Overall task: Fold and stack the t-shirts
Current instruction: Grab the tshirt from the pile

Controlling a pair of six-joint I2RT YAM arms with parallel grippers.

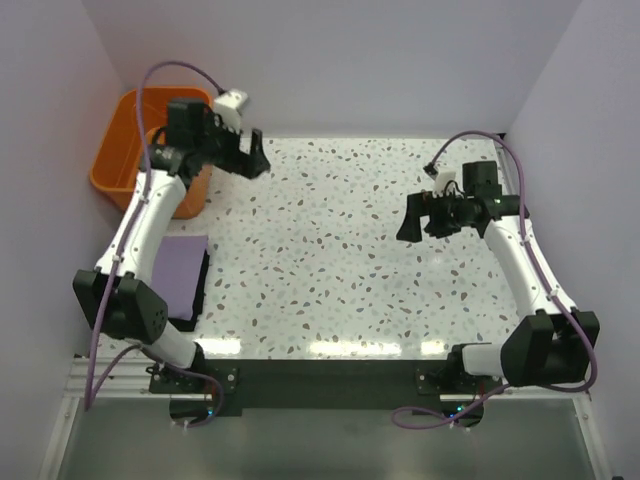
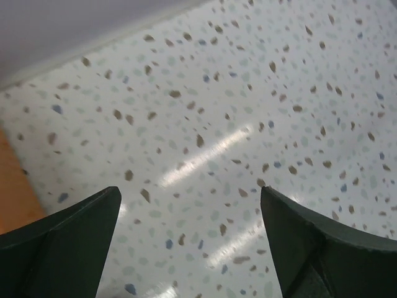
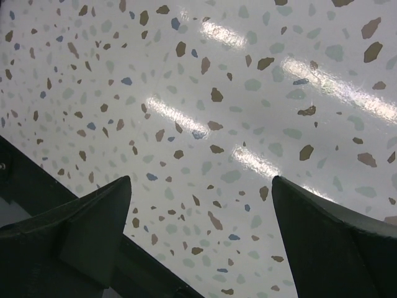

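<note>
**Top external view.**
- Worktop [image 1: 350, 280]: white with grey-brown speckles.
- Lavender-purple t-shirt [image 1: 172, 268]: folded into a flat rectangle at the worktop's left side, near the left arm's base. Its long axis runs from the near edge towards the far edge. The left arm crosses over its left part. Which end holds the neckline cannot be told. A dark strip [image 1: 202, 288] shows along its right edge, and what it is cannot be told.
- Orange plastic basket [image 1: 112, 160]: stands in the far left corner, beyond the shirt and only slightly apart from it.
- Left tool [image 1: 255, 162]: raised just right of the basket, pointing right over the far part of the worktop, holding nothing.
- Right tool [image 1: 406, 220]: at the right side, pointing left towards the middle of the worktop, holding nothing.

**Left wrist view.**
- Two dark fingers [image 2: 68, 230] spread wide, with bare speckled worktop between them.
- A sliver of orange basket wall sits at the left edge of the view.

**Right wrist view.**
- Two dark fingers [image 3: 329, 223] spread wide, with only glossy speckled worktop between them.
- No shirt shows in this view.
</note>
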